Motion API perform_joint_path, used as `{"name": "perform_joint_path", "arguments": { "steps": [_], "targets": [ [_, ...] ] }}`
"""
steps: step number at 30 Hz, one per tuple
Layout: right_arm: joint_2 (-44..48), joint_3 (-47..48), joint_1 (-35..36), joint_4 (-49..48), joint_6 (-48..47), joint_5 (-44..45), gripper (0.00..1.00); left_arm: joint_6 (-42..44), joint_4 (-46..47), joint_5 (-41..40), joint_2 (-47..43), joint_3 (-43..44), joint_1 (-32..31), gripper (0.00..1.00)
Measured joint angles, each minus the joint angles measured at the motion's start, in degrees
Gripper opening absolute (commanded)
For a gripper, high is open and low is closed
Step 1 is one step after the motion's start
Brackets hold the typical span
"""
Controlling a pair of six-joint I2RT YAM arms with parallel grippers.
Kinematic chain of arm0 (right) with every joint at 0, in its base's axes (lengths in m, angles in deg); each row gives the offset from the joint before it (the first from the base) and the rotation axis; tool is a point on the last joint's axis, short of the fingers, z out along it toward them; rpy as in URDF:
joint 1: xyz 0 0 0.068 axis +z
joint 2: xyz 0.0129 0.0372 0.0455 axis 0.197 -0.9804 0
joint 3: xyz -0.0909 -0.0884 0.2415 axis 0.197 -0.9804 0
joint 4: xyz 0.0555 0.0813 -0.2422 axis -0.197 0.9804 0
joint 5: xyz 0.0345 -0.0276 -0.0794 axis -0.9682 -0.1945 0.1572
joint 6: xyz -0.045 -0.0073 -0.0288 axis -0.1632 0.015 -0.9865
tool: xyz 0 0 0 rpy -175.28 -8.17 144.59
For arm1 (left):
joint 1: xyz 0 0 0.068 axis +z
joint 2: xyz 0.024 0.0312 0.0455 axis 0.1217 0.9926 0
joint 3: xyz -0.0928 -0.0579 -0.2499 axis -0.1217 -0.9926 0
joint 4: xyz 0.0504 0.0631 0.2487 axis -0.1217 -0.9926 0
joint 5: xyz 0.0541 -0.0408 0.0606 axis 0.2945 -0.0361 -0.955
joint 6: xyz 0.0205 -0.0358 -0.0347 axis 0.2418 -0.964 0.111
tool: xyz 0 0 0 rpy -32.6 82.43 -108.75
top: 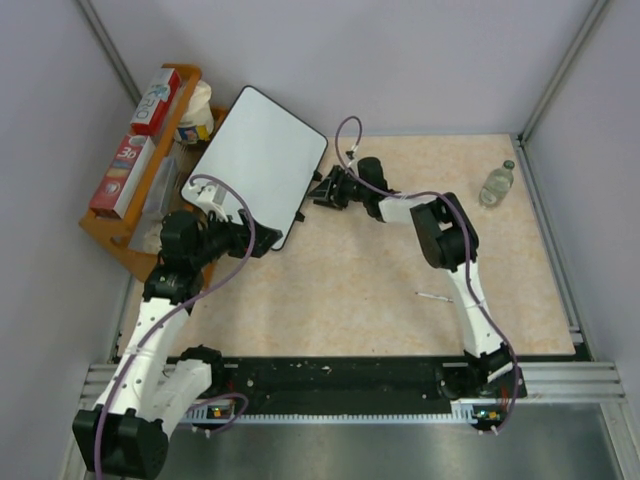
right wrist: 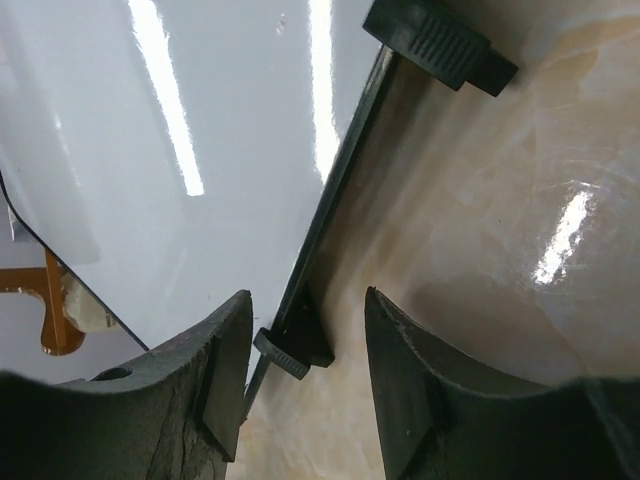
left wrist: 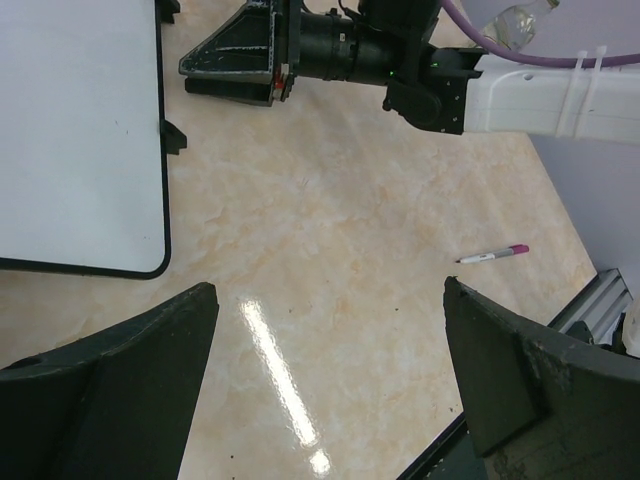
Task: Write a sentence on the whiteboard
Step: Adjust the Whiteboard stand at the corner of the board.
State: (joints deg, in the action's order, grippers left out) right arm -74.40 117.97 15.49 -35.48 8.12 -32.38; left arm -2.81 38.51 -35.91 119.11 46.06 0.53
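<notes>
The whiteboard (top: 262,160) lies tilted at the back left of the table, and its white surface is blank. No pink sentence shows on it in any view. My right gripper (top: 318,190) is open at the board's right long edge. In the right wrist view the right gripper (right wrist: 305,300) has its jaws on either side of the black frame (right wrist: 340,170) and a small black foot (right wrist: 295,350), touching neither. My left gripper (top: 258,243) is open and empty by the board's near corner. In the left wrist view the left gripper (left wrist: 328,290) hovers over bare table beside the board (left wrist: 75,130).
A pink-capped marker (top: 435,296) lies on the table right of centre and also shows in the left wrist view (left wrist: 492,255). A clear bottle (top: 497,184) stands at the back right. A wooden rack (top: 125,225) with boxes stands along the left wall.
</notes>
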Motion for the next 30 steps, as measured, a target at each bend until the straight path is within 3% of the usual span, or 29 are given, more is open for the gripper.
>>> {"name": "perform_joint_path", "arguments": {
  "steps": [22, 26, 30],
  "targets": [
    [-1.88, -6.25, 7.30, -14.14, 7.39, -1.99, 0.51, 0.17, 0.02, 0.00, 0.94, -1.51, 0.00, 0.97],
    [-0.59, -6.58, 8.26, -11.34, 5.01, -1.40, 0.56, 0.17, 0.07, 0.00, 0.94, -1.75, 0.00, 0.97],
    [3.69, -7.10, 9.20, -1.07, -2.14, 1.22, 0.66, 0.17, 0.07, -0.02, 0.94, -1.77, 0.00, 0.97]
  ]
}}
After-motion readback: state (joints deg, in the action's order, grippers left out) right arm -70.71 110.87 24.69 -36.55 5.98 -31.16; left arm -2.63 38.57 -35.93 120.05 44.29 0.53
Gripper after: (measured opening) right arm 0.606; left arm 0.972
